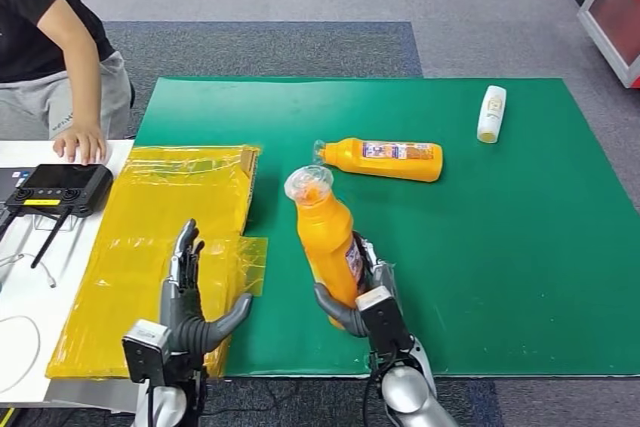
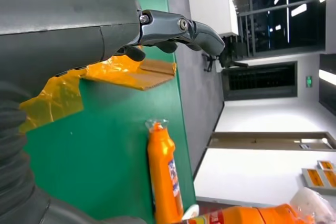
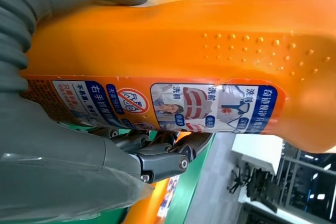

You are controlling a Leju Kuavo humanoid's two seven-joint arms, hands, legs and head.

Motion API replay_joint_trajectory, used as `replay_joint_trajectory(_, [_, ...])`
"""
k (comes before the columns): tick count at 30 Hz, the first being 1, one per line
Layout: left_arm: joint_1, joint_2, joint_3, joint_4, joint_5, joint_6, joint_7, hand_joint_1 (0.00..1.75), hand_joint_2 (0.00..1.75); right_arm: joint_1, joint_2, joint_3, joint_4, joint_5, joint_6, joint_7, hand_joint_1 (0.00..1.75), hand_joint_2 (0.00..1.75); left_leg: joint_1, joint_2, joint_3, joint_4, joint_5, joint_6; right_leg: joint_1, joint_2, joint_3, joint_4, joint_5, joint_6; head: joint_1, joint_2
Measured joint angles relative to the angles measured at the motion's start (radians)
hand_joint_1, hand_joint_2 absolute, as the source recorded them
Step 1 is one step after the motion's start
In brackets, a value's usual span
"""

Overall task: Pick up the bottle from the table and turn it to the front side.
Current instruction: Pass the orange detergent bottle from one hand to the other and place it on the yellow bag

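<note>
1. Two orange bottles are on view. The held bottle [image 1: 326, 239] is lifted off the green mat [image 1: 490, 277], leaning slightly, with its wrapped cap up; its base sits in the right hand [image 1: 361, 292].
2. The right hand grasps this bottle around the lower body, thumb on one side and fingers on the other. The right wrist view shows the printed label [image 3: 166, 103] facing the camera, between the thumb and the fingers [image 3: 166, 158].
3. The second orange bottle [image 1: 385, 159] lies on its side on the mat, farther from the robot, cap pointing toward the yellow sheet.
4. One small white bottle [image 1: 491, 113] lies near the mat's far right area, well apart from the orange pair.
5. The left hand [image 1: 190, 297] is released and holds nothing, fingers apart, above one yellow plastic sheet [image 1: 151, 247] with cardboard under it.
6. One person's hand [image 1: 79, 142] rests by a black controller [image 1: 56, 187] on the white table [image 1: 30, 287].
</note>
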Motion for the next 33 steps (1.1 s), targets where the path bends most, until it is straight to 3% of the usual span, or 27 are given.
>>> replay_joint_trajectory(11, [-0.033,-0.006,-0.026,0.000,-0.061,-0.059,0.012,0.00,1.75,0.000,0.013,0.045,0.007,-0.052,0.021,-0.034,1.75,1.75,0.000,0.000,-0.001,0.000,0.000,0.000,0.000,0.000,0.000,0.000,0.000,0.000,0.000,0.000])
replay_joint_trajectory(19, [-0.056,-0.006,-0.050,0.002,-0.053,-0.135,0.034,0.00,1.75,-0.008,0.013,0.107,0.036,0.057,-0.076,-0.071,1.75,1.75,0.000,0.000,-0.001,0.000,0.000,0.000,0.000,0.000,-0.001,0.000,0.000,0.000,0.000,0.000])
replay_joint_trajectory(24, [-0.073,-0.006,-0.064,0.003,-0.047,-0.168,0.035,0.46,1.75,-0.026,0.013,0.143,0.060,0.140,-0.146,-0.082,1.75,1.75,0.000,0.000,-0.001,0.000,0.000,0.000,0.000,0.000,-0.001,0.000,0.000,0.000,0.000,0.000])
replay_joint_trajectory(28, [-0.089,-0.004,-0.069,0.005,-0.041,-0.190,0.038,0.08,1.75,-0.047,0.013,0.168,0.081,0.193,-0.199,-0.084,1.75,1.75,0.000,0.000,-0.001,0.000,0.000,0.000,0.000,0.000,-0.001,0.000,0.000,0.000,0.000,0.000])
replay_joint_trajectory(33, [-0.106,-0.003,-0.076,0.010,-0.023,-0.223,0.051,0.00,1.75,-0.058,0.013,0.193,0.100,0.241,-0.232,-0.081,1.75,1.75,0.000,0.000,-0.001,0.000,0.000,0.000,0.000,0.000,-0.001,0.000,0.000,0.000,0.000,0.000])
